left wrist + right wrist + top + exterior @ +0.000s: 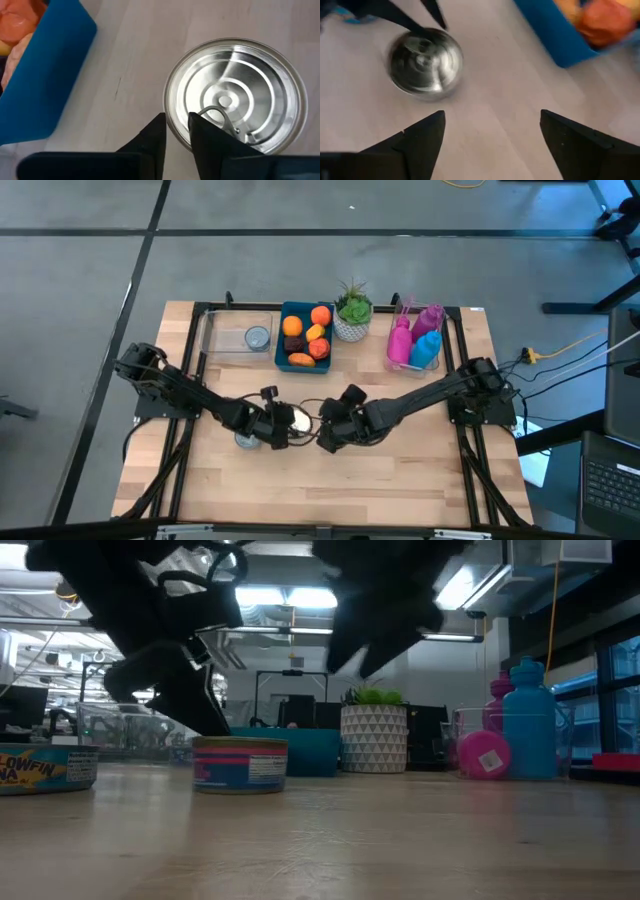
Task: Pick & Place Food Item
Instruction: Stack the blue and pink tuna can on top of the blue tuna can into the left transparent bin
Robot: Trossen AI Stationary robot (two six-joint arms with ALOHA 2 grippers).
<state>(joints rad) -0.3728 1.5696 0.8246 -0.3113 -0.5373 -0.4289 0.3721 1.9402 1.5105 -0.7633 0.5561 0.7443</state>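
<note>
The left gripper point(176, 131) is pinching the rim of a can point(235, 95), one finger point(150, 142) outside the wall and the other inside on the lid beside the pull tab point(216, 114); the narrow gap between them is closing on the metal edge. In the high view this gripper point(283, 426) is sitting over the can point(297, 418) near the middle of the table point(400, 480), the can standing upright on the wood. A second can point(245, 439) is standing just beside the left arm, on its outer side.

The right gripper point(492, 132) is hanging released, fingers spread wide, holding nothing, with bare wood showing between them and the can point(426, 61) ahead. From above, it point(327, 440) is sitting close to the can on its left.

Along the far edge are standing a clear tub point(240, 336), a blue bin point(283, 350) of fruit, a plant pot point(352, 320) and a rack point(400, 360) of pink and blue bottles.
</note>
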